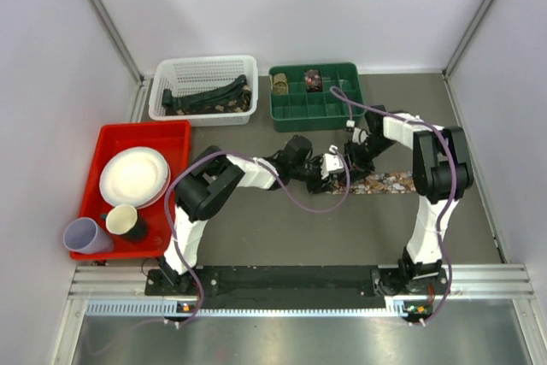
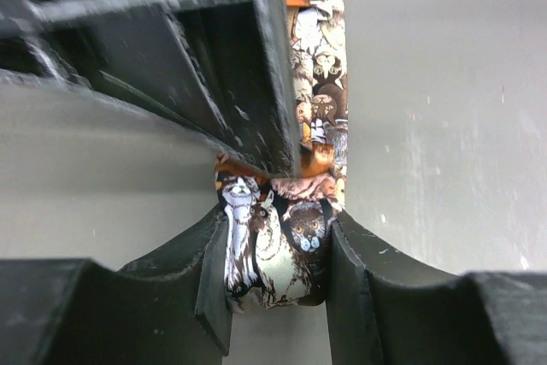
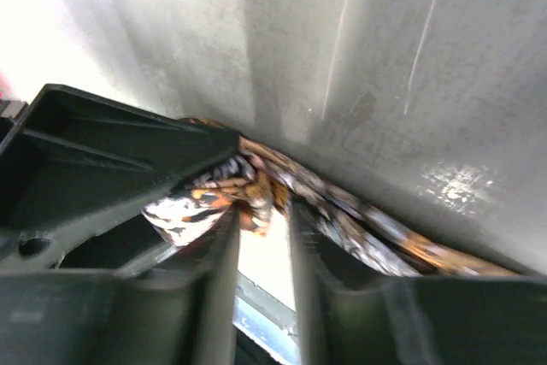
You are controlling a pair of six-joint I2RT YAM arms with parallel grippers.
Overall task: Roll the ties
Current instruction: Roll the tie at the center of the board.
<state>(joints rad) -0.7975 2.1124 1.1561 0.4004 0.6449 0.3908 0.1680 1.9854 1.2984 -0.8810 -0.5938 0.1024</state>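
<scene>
The brown animal-print fabric necktie [image 2: 272,250] lies on the grey desk [image 1: 282,228], a little right of the middle. One end is wound into a small coil. The rest runs away from it as a flat strip [image 1: 389,183] towards the right arm's side.

The left pincer [image 2: 275,220] has that coil clamped between its two black fingers [image 2: 214,279], one pressed to each side of the roll. Right against the top of the coil, where the strip leaves it, comes the right pincer [image 3: 263,211]. Its jaws stand only narrowly apart, with a fold of the tie at their tips. From here I can't tell whether they really pinch it. The two pincers are close together over the rolled end.

Further back on the desk is a dark green plastic tray with small compartments [image 1: 299,110]. Two of its rear cells each hold a rolled tie, a pale speckled coil [image 1: 279,83] and a darker reddish coil [image 1: 313,80]. Just left of it stands a white plastic mesh basket [image 1: 203,64], with a long dark necktie [image 1: 209,94] lying loose inside.

Well off to the left is a red plastic tray [image 1: 141,129] carrying a white round plate [image 1: 134,177], a cream cup [image 1: 124,221] and a lilac cup [image 1: 85,235]. Thin purple cables [image 1: 291,194] loop along both arms.
</scene>
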